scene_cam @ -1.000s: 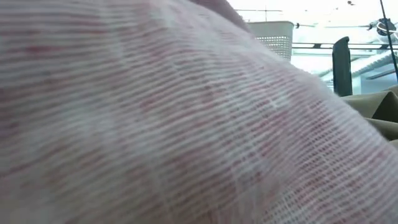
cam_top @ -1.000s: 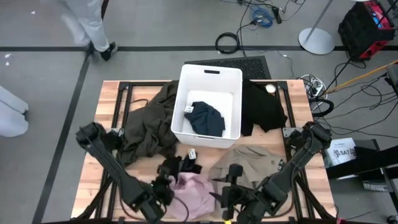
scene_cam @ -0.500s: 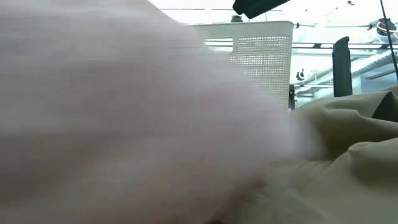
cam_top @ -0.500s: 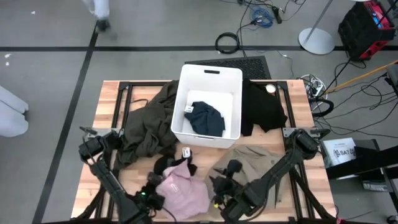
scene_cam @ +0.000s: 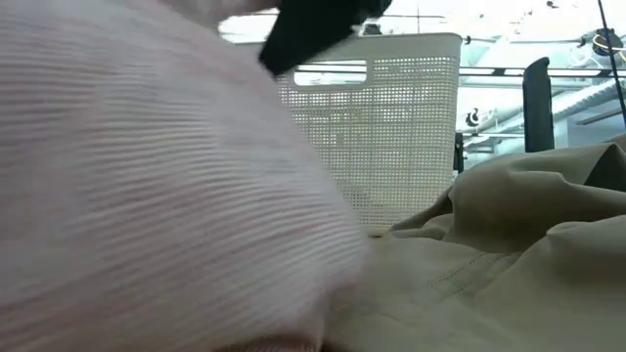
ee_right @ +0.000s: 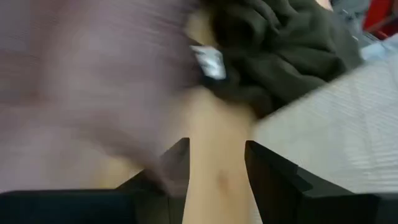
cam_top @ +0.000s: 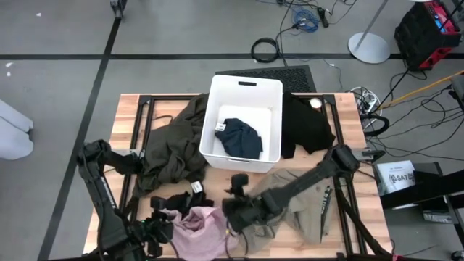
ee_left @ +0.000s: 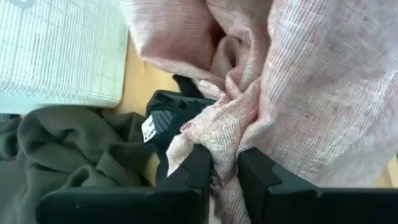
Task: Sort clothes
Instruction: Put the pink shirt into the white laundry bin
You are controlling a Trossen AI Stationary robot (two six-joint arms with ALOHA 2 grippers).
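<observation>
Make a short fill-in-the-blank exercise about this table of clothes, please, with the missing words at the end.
1. The left gripper is shut on the pale ____ garment.
2. Inside the white bin lies a ____ blue garment.
3. The right gripper's fingers stand ____, with bare wood between them.
4. The large dark olive garment lies on the bin's ____ side in the high view.

Missing words: pink; navy; apart; left

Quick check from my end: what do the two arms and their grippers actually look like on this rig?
Both arms are dark, nearly black, built of slim jointed links with bulkier housings at the joints. The left gripper has two blocky matte black fingers with angular, stepped inner edges. The right gripper has the same pair of dark, squared fingers. Loose cables show on both.
</observation>
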